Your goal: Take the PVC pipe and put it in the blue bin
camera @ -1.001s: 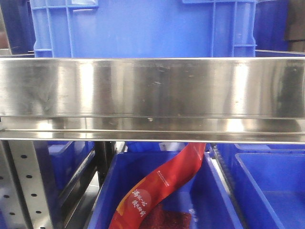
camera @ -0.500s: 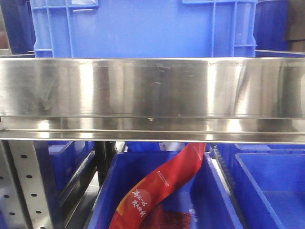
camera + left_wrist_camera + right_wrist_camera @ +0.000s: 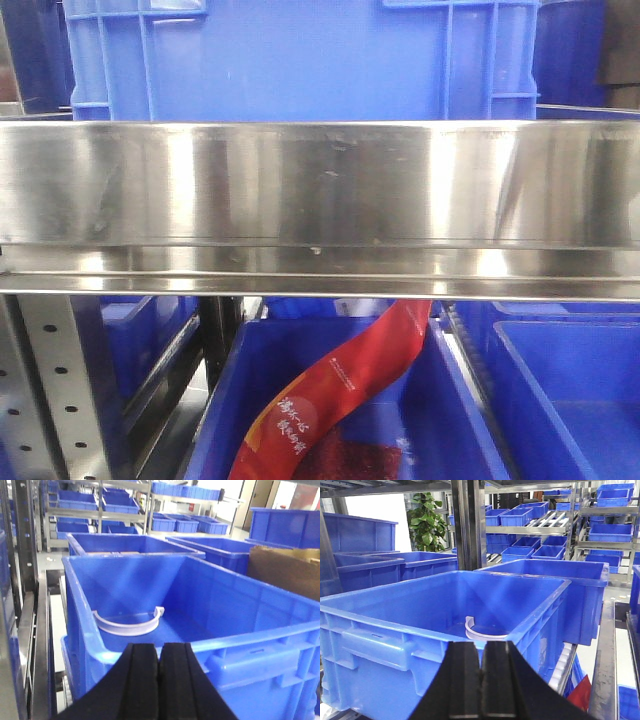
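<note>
Steel warehouse shelving holds a large blue plastic bin; inside lies a white half-ring PVC pipe, partly hidden in the right wrist view. Left claw and right claw are both clenched, empty.

Bright overhead light, glare streaks on steel rail, bkgd maybe soft.

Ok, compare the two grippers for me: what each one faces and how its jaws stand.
The left gripper looks into a blue bin where the PVC pipe shows as nearly a full arc; the right gripper faces a bin where only part of the white arc clears the front wall. A cardboard box lies beside the left one; shelving and a plant stand behind the right one. Both are black, shut and empty, outside the bin rim.
</note>
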